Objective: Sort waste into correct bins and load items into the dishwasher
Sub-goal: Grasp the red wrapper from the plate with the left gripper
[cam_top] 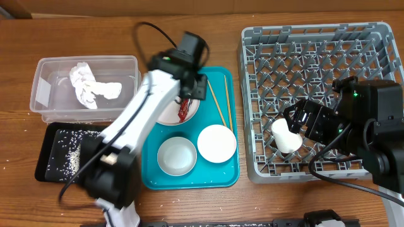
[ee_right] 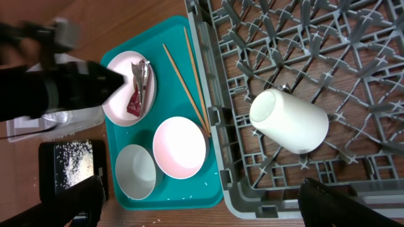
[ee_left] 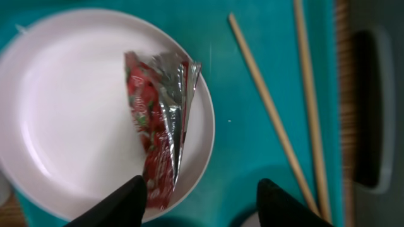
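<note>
**Open jaws over the wrapper**

The left gripper [ee_left: 202,194] is half open over the red wrapper [ee_left: 161,120], gripping nothing. The wrapper lies on the white plate [ee_left: 63,113] on the teal tray [ee_left: 268,44], chopsticks [ee_left: 272,113] beside it. The right gripper [ee_right: 205,200] gapes empty too, near the cup [ee_right: 289,120] lying tipped in the dish rack [ee_right: 252,208].

Overhead: straight down, far, whole table [cam_top: 63,25] | left wrist: downward, close over plate [ee_left: 69,107] | right wrist: downward, higher, above dish rack [ee_right: 221,189] near right edge | shared: teal tray [cam_top: 221,173]
</note>
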